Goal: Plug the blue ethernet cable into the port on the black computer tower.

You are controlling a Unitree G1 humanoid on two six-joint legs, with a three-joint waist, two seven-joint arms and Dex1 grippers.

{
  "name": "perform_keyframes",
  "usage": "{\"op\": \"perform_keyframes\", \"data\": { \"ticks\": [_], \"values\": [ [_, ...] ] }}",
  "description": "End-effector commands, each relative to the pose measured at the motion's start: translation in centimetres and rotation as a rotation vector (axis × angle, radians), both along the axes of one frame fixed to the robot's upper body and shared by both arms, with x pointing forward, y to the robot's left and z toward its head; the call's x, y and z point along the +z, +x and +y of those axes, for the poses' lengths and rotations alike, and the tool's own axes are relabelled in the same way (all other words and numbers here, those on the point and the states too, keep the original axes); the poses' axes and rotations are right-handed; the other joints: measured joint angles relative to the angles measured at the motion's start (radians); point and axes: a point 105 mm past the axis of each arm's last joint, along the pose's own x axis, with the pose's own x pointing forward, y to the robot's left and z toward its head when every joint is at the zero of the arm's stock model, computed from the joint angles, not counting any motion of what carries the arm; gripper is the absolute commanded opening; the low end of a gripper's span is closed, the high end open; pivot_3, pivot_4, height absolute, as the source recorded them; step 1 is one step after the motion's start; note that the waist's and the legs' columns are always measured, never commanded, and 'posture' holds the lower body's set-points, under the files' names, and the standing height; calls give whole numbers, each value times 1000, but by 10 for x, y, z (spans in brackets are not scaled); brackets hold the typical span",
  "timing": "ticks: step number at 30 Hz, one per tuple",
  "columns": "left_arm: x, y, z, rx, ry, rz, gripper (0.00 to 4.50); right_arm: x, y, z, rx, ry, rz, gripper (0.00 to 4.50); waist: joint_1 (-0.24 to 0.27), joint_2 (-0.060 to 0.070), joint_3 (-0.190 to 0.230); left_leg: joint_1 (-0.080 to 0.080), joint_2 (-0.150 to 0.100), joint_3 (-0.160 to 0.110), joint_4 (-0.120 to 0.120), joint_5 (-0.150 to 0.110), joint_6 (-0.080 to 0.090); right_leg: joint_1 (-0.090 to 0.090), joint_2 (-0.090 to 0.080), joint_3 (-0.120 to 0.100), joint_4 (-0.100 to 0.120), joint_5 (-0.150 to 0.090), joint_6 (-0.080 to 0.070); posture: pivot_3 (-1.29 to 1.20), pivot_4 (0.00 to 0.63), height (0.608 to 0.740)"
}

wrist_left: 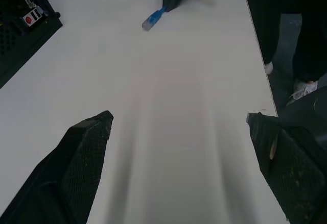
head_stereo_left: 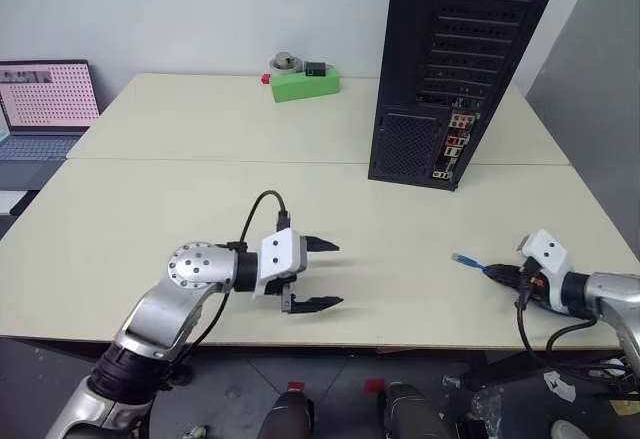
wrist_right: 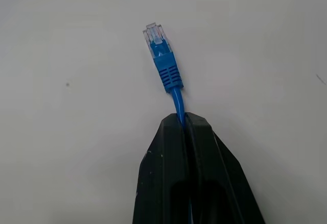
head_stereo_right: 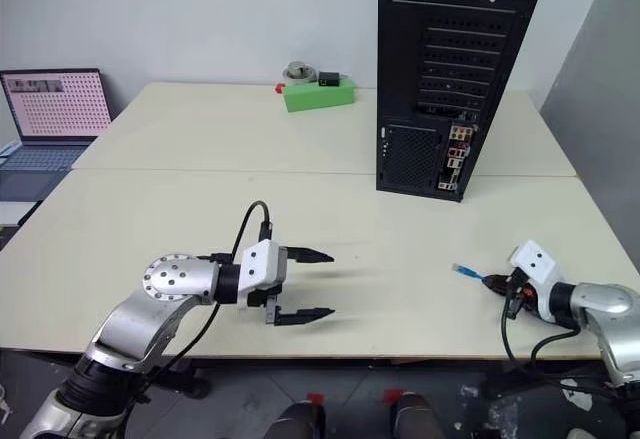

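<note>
Right gripper [wrist_right: 184, 119] pinched on blue cable [wrist_right: 164, 63], well short of tower [head_stereo_left: 455, 59]; left gripper [head_stereo_left: 322, 275] spread wide, empty.

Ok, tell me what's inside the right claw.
The right claw is shut on the blue cable. The plug sticks out past the tips over the bare table. The pinched stretch of cord is hidden between the fingers.

Bare table [head_stereo_left: 400, 229] lies open between the right hand [head_stereo_left: 497, 273] and the black computer tower [head_stereo_left: 440, 79]
</note>
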Motion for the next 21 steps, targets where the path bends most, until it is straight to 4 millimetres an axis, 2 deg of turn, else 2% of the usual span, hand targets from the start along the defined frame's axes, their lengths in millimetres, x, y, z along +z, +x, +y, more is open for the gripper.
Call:
{"op": "perform_keyframes", "data": {
  "ticks": [1, 6, 10, 21],
  "values": [
    [3, 11, -15, 3, 8, -36, 4500, 20, 1, 35, 130, -4, -68, 21, -1, 0, 0, 0, 0, 0, 0, 0, 0, 0, 0, 0, 0, 0, 0, 0, 150, 740],
    [3, 25, -38, 10, 0, -37, 4500, 32, -3, 75, 231, 19, -92, 21, 2, 0, 0, -1, 0, 0, 0, 0, 0, 0, 0, 0, -1, 3, 6, 0, 150, 740],
    [0, 30, -49, -19, 22, -47, 4500, 36, -6, 95, 276, 28, -93, 21, 1, 0, 0, -2, -1, -1, -1, 0, 0, 0, 0, -1, -2, 3, 6, 0, 150, 740],
    [-2, 34, -59, -43, 26, -50, 4500, 39, -6, 115, 322, 35, -95, 21, 1, 0, 0, -2, -1, -1, 0, 0, 0, -1, 0, -1, -2, 3, 6, 0, 150, 740]
  ]
}}
